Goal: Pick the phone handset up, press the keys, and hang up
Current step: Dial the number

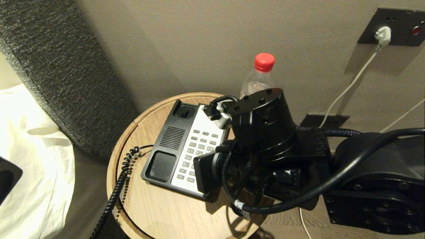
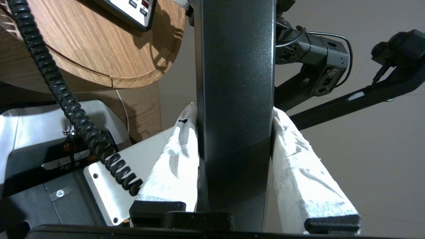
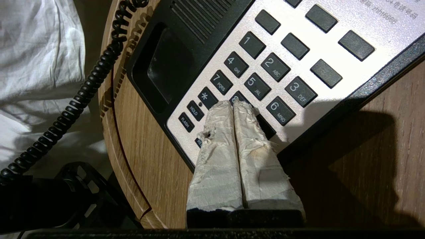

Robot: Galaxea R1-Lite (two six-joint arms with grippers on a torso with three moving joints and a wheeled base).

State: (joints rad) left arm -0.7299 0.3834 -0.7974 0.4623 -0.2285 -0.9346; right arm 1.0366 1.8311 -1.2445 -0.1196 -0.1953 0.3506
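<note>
The phone handset is off the phone base, whose cradle lies empty. My left gripper is shut on the handset's black bar, off the table's edge and outside the head view. The coiled cord trails from the base over the table's left rim. My right gripper is shut, its taped fingertips together over the keys, at the 8 key. In the head view the right arm's wrist hides its fingers and part of the keypad.
The phone stands on a round wooden table. A clear bottle with a red cap stands behind the right wrist. White bedding and a grey headboard lie to the left. A wall socket with a white plug is at the upper right.
</note>
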